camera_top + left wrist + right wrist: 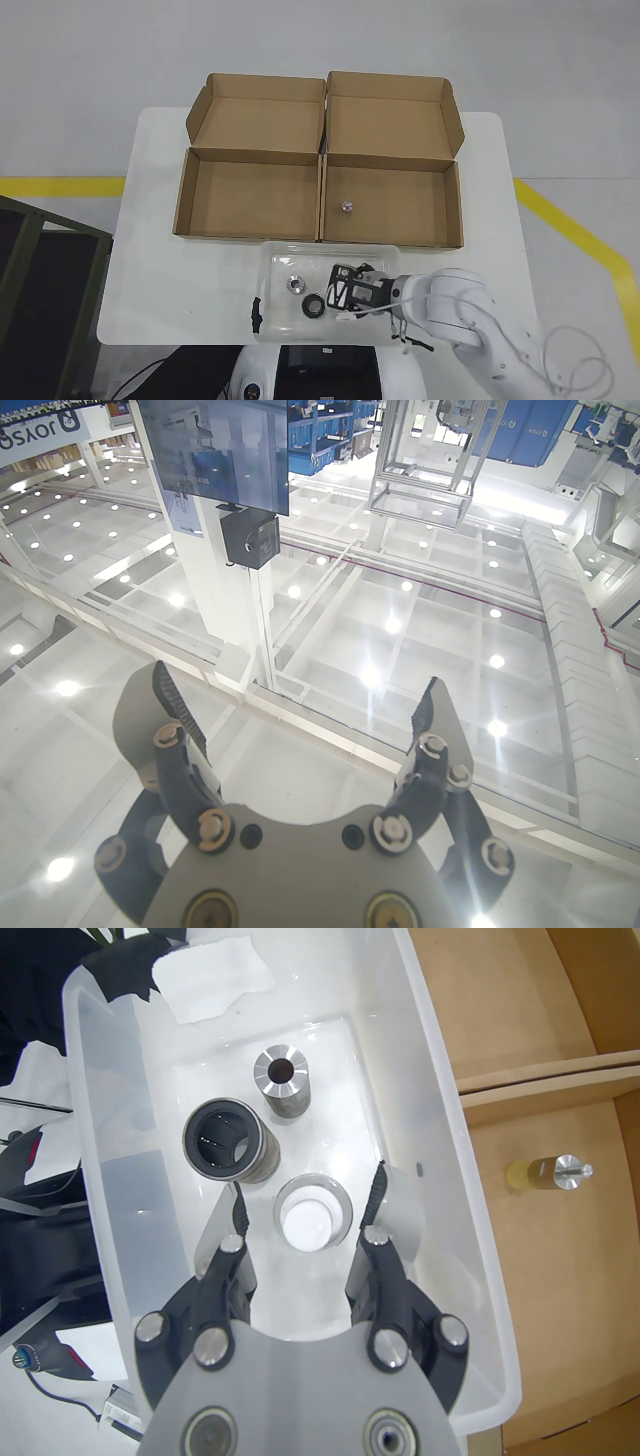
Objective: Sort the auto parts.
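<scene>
A short silvery ring (311,1220), hollow showing white, stands in the clear bin (440,1093) between the wide-spread fingers of the right gripper (308,1199); the top view adds two cardboard boxes (250,200) beyond.

Top overhead, right wrist close above bin (442,1078), left facing upward
</scene>
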{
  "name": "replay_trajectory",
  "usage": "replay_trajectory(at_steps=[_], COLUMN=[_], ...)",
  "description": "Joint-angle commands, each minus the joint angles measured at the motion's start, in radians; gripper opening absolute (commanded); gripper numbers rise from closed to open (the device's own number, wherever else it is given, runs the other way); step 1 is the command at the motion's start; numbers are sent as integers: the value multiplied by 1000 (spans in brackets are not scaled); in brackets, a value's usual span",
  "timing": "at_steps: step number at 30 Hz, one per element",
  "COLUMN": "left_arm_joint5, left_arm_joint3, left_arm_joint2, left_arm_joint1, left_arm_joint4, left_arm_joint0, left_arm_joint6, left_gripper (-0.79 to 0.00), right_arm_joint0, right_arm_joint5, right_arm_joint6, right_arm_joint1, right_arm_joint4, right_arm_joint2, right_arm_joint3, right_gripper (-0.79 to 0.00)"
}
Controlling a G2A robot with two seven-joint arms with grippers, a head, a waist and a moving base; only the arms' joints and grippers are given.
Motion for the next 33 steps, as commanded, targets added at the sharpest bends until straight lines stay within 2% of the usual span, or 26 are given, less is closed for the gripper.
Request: replay_trajectory(at_steps=[1, 5, 7, 9, 10, 12, 18, 24, 27, 33], left_arm_joint5=[0, 0, 0, 0, 0, 0, 0, 0, 0, 0], left_arm_joint3=[0, 0, 0, 0, 0, 0, 0, 0, 0, 0], left_arm_joint2=[0, 0, 0, 0, 0, 0, 0, 0, 0, 0], left_arm_joint1=[0, 0, 0, 0, 0, 0, 0, 0, 0, 0], left_arm_joint4=[0, 0, 0, 0, 0, 0, 0, 0, 0, 0], left_arm_joint0=[0, 0, 0, 0, 0, 0, 0, 0, 0, 0], left_arm_joint6=[0, 0, 0, 0, 0, 0, 0, 0, 0, 0], left_gripper=[0, 0, 0, 0, 0, 0, 0, 0, 0, 0], right_arm_joint0=[4, 9, 11, 12, 12, 11, -3, -39, -56, -77], right_arm_joint5=[1, 2, 4, 4, 3, 2, -1, 50, 68, 116], right_arm_joint6=[-4, -11, -11, -11, -10, -4, 11, 50, 28, -90], right_arm_joint1=[0, 0, 1, 2, 3, 5, 14, 26, 30, 33], right_arm_joint4=[0, -1, -2, -3, -3, -4, 10, 39, 85, 190], right_arm_joint2=[-4, -10, -12, -11, -9, -4, 31, 92, 130, 204], right_arm_joint3=[7, 19, 21, 18, 14, 2, -52, -149, -189, -226], right_gripper=[-403, -468, -529, -616, -690, -785, -785, -785, -785, -785])
